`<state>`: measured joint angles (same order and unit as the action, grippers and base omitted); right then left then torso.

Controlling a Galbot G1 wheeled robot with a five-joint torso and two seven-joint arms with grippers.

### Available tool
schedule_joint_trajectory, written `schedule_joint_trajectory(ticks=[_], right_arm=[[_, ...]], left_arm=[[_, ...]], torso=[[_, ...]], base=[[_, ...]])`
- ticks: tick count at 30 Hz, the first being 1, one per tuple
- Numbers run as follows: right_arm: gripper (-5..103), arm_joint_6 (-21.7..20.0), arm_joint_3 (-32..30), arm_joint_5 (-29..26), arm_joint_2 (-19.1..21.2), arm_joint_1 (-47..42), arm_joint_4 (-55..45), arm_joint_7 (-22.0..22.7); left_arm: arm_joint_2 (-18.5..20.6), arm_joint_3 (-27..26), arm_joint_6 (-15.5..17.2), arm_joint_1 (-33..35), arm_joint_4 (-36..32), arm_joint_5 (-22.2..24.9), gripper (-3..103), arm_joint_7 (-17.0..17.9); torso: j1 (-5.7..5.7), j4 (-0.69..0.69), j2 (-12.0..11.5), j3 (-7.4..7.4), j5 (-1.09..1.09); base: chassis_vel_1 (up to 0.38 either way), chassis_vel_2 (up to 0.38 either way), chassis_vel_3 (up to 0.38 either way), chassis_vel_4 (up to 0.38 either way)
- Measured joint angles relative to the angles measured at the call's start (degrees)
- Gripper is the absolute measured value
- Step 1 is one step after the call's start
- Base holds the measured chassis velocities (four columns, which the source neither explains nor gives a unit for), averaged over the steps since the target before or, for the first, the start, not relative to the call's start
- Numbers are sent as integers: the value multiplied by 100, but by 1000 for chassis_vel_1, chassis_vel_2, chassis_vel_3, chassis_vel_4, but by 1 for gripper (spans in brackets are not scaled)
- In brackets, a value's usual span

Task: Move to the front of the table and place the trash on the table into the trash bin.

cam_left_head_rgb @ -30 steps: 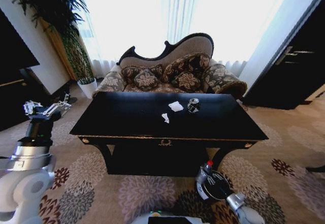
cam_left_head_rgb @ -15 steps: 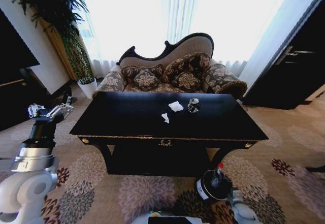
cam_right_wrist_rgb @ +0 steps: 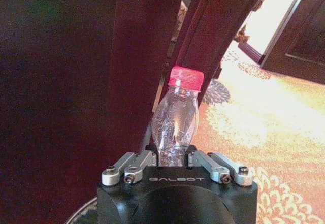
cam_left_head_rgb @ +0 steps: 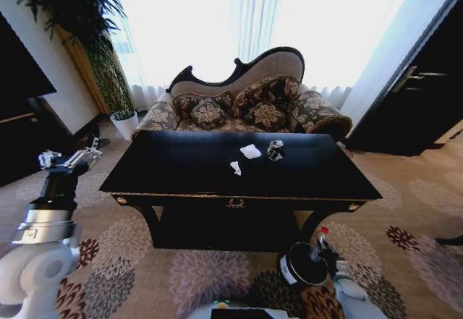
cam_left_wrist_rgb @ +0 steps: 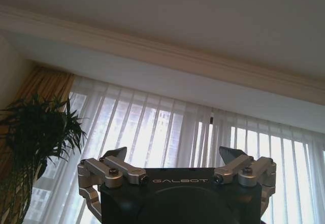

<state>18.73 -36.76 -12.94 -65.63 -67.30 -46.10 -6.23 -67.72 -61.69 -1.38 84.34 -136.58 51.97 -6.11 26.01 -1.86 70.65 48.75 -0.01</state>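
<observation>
Left claw (cam_left_head_rgb: 71, 158) raised off the left end of the bench (cam_left_head_rgb: 181, 174), pointing up and away; fingers spread wide apart, nothing between them (wrist view confirms: left claw (cam_left_wrist_rgb: 174, 164) open against curtain and ceiling). Compared with a second ago it has barely shifted, only a slight settle. Arm idle.

On the bench top, unchanged over the last second: small paper scrap (cam_left_head_rgb: 236, 167) near the middle, larger paper scrap (cam_left_head_rgb: 250, 151) behind it, crushed can (cam_left_head_rgb: 275, 149) just to its right. Three pieces of trash not yet collected.

Bin (cam_left_head_rgb: 301, 264) stands on the carpet at the front right leg of the bench.

Main change is on the right. Right claw (cam_left_head_rgb: 323, 254) is low beside the bin, closed on the lower body of the bottle (cam_left_head_rgb: 320, 244). A second ago the bottle sat over the left part of the bin's opening; it has since travelled rightward, and the red cap now shows at the bin's right rim, bottle tilted. Right wrist view: bottle (cam_right_wrist_rgb: 175, 120) upright between the closed fingers of the right claw (cam_right_wrist_rgb: 173, 159), cap away from the camera, dark bench leg directly behind.

Judgement: bottle is at the bin but not released. Whether it sits over the opening or just outside the rim cannot be told. First item is in the drop stage; most of the task remains.
</observation>
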Motion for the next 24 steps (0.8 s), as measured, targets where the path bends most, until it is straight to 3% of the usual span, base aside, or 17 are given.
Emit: schedule_joint_trajectory(ticks=[7, 9, 13, 15, 20, 23, 24], right_arm=[[20, -126, -100, 127, 67, -200, -66, -247], [26, -126, -121, 154, 71, -241, -66, -289], [47, -113, -167, 176, 48, -403, -138, -402], [47, -97, -171, 164, 44, -422, -152, -409], [69, -37, -173, 30, 1, -528, -265, -448], [74, -15, -182, 28, -25, -572, -301, -476], [85, 5, -191, 28, -51, -619, -335, -502]], left_arm=[[15, -3, 5, 5, 4, -3, 100, 11], [21, -2, 5, 5, 2, -4, 100, 12], [19, 27, 5, 14, -37, -12, 100, 14], [19, 29, 5, 18, -44, -13, 100, 13], [25, -6, -4, 56, -71, -13, 100, 8], [31, -38, -23, 77, -76, -10, 100, 3], [35, -63, -36, 89, -76, -7, 100, 1]], torso=[[0, -1, 0, 0, 0], [0, 0, 0, 0, -1], [0, -1, 0, 0, 0], [0, -1, 0, 0, 0], [0, 0, 0, 0, -1], [0, 1, 0, 0, -1], [0, 1, 0, 0, 0]], base=[[0, 0, 0, 0], [0, 0, 0, 0], [0, 0, 0, 0], [0, 0, 0, 0], [0, 0, 0, 0], [0, 0, 0, 0], [0, 0, 0, 0]])
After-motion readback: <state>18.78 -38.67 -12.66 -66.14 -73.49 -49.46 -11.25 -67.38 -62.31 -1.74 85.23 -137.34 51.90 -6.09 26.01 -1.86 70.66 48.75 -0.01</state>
